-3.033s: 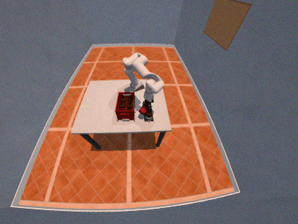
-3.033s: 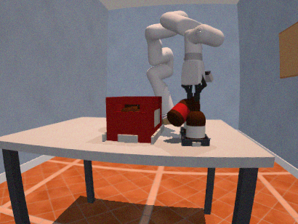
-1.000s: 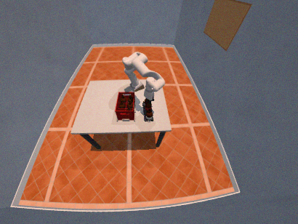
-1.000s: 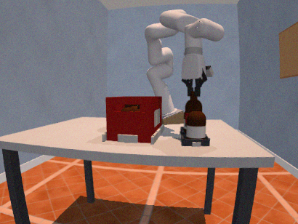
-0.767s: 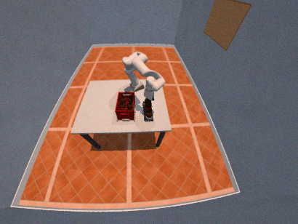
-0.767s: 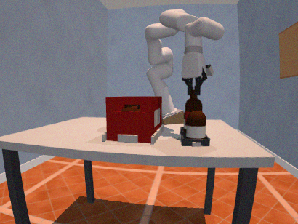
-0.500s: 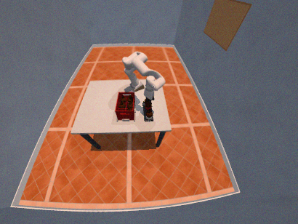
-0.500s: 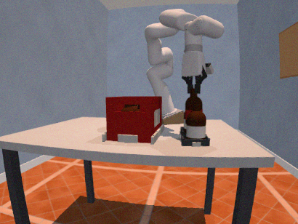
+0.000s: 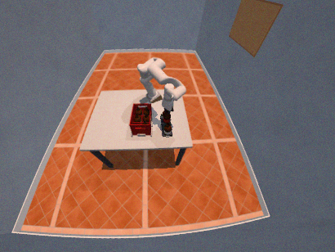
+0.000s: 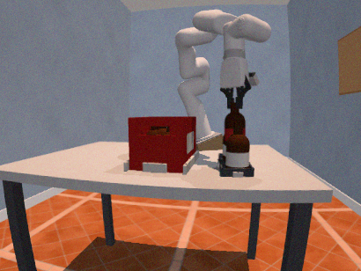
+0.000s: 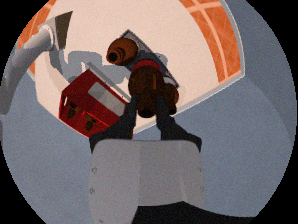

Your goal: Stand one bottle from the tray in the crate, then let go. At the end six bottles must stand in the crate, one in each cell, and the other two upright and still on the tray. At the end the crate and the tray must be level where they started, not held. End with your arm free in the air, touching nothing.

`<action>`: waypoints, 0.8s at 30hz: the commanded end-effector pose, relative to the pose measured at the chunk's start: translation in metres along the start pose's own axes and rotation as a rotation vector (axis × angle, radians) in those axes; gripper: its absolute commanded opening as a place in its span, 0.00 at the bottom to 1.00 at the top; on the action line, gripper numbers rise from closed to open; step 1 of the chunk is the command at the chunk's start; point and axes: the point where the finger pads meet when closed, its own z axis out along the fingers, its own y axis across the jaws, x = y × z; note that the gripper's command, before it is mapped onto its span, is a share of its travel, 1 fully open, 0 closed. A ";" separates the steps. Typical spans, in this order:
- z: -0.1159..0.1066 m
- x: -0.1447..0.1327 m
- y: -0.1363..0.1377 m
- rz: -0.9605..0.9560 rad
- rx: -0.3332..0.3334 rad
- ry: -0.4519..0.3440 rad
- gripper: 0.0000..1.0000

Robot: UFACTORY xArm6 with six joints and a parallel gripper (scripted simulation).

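A red crate (image 10: 161,143) stands on the white table, left of a dark tray (image 10: 237,169); the crate also shows in the overhead view (image 9: 141,119) and the wrist view (image 11: 89,104). Brown bottles with white labels stand on the tray; the nearest one (image 10: 237,150) is in front. My gripper (image 10: 236,102) hangs straight down over the tray and is shut on the neck of a rear brown bottle (image 10: 234,121), which it holds upright. In the wrist view this held bottle (image 11: 152,90) sits between the fingers, with another bottle (image 11: 121,50) beyond it. Bottles inside the crate (image 9: 141,114) are partly hidden.
The arm's base (image 10: 207,140) stands on the table behind the crate and tray. A brown board (image 10: 349,59) hangs on the right wall. The tray (image 9: 167,132) lies close to the table's right edge.
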 end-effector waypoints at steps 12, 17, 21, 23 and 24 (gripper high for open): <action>-0.011 0.000 0.001 0.001 -0.004 -0.001 0.00; -0.011 0.000 0.001 0.001 -0.004 -0.001 0.00; -0.011 0.000 0.001 0.001 -0.004 -0.001 0.00; -0.011 0.000 0.001 0.001 -0.004 -0.001 0.00; -0.011 0.000 0.001 0.001 -0.004 -0.001 0.00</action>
